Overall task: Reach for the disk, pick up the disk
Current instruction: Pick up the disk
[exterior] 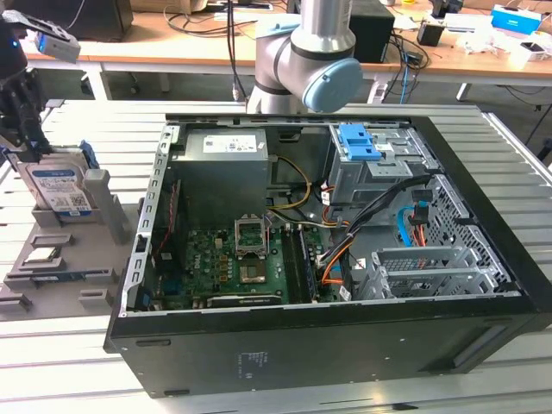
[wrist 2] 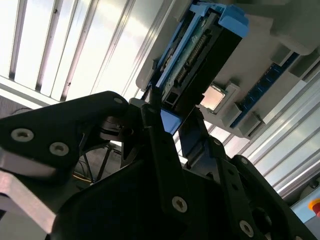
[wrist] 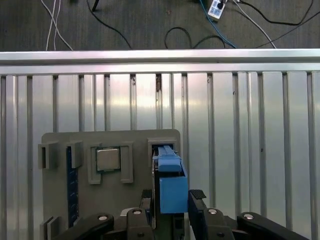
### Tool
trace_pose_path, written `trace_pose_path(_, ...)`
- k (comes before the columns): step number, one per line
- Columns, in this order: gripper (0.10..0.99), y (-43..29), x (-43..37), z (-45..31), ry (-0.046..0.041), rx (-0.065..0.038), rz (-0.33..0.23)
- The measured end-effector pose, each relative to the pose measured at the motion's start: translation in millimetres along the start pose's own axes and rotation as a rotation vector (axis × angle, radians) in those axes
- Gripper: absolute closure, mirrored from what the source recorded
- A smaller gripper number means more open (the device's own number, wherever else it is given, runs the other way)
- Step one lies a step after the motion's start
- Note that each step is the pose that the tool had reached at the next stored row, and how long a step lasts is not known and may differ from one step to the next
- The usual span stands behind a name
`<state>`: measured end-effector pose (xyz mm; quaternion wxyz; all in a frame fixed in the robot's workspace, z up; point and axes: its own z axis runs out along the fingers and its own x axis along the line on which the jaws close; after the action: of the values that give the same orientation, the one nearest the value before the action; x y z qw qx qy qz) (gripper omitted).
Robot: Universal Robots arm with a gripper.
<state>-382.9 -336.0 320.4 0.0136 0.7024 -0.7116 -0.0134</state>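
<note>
The blue-framed rectangular silver metal disk (exterior: 59, 190), upright in a slotted grey plastic stand (exterior: 102, 203), is clasped on both sides by the downward-pointing black gripper (wrist: 170, 200).

Silver arm (exterior: 321, 21) tube, grey joint (exterior: 283, 59), pale blue cap (exterior: 333, 84). Gripper (wrist 2: 175, 117) is all matte black, chunky linkages (wrist 2: 162, 165) studded with small silver screws (wrist 2: 179, 203).
</note>
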Motion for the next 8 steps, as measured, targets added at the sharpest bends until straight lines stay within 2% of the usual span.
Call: trace_pose_path(8,0.663,-0.4,0.0,10.0,0.0002,0.0,-0.006)
